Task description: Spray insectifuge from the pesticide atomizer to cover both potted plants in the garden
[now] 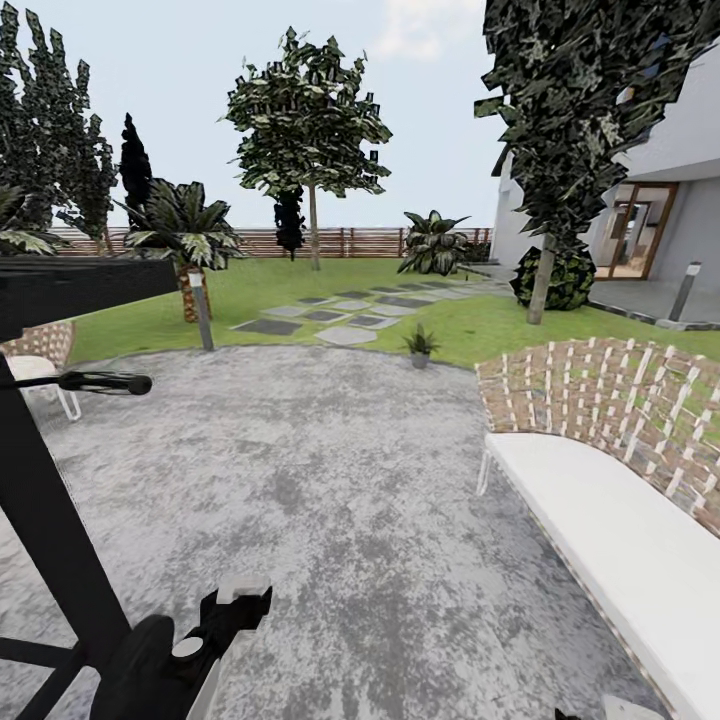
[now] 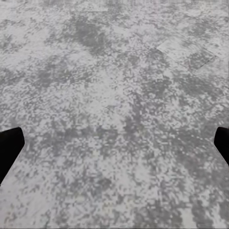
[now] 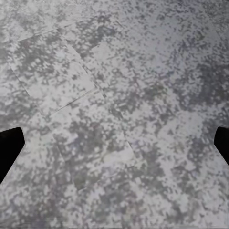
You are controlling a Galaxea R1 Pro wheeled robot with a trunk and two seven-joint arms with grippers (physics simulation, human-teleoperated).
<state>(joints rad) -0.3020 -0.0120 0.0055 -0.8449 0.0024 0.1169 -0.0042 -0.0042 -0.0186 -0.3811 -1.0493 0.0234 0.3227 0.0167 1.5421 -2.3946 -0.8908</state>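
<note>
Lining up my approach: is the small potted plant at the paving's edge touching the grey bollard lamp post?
Apart. The head view shows the small potted plant and the grey bollard lamp post separated by open paving.

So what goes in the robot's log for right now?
stage: on patio | left gripper: open, empty | right gripper: open, empty | atomizer: not picked up

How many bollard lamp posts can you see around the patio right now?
2. One bollard lamp post stands at the patio's far left edge by the palm; the other is far right near the house. Others may be out of frame.
</note>
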